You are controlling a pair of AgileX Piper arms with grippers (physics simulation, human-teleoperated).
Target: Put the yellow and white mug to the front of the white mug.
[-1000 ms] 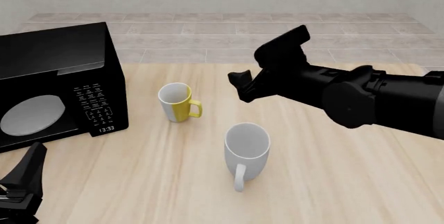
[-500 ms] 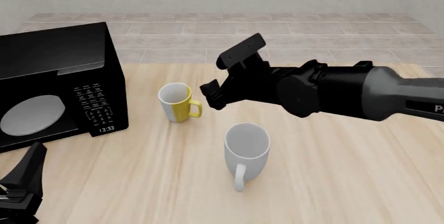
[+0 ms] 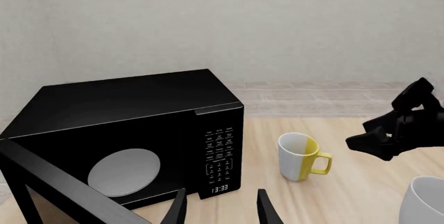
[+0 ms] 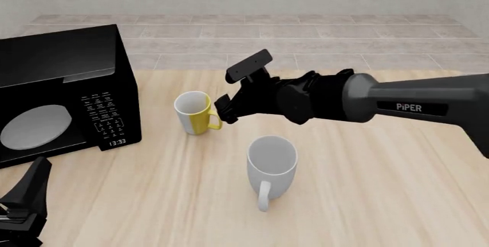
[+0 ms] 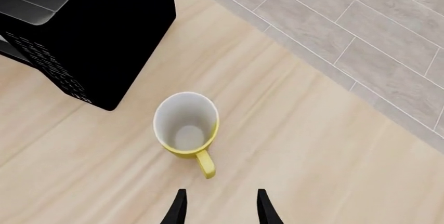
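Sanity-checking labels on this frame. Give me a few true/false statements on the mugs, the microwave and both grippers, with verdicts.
1. The right gripper is shut on the yellow and white mug. False: its fingers are open, just short of the handle.
2. The yellow and white mug stands upright on the table. True.
3. The white mug lies on its side. False: it stands upright, handle toward the camera.
4. The microwave sits left of both mugs in the front view. True.
5. The left gripper holds the white mug. False: it is open and empty, near the microwave.

Wooden table [image 4: 382,189] carries microwave [image 4: 61,92], yellow and white mug [image 4: 192,112], white mug [image 4: 271,164].
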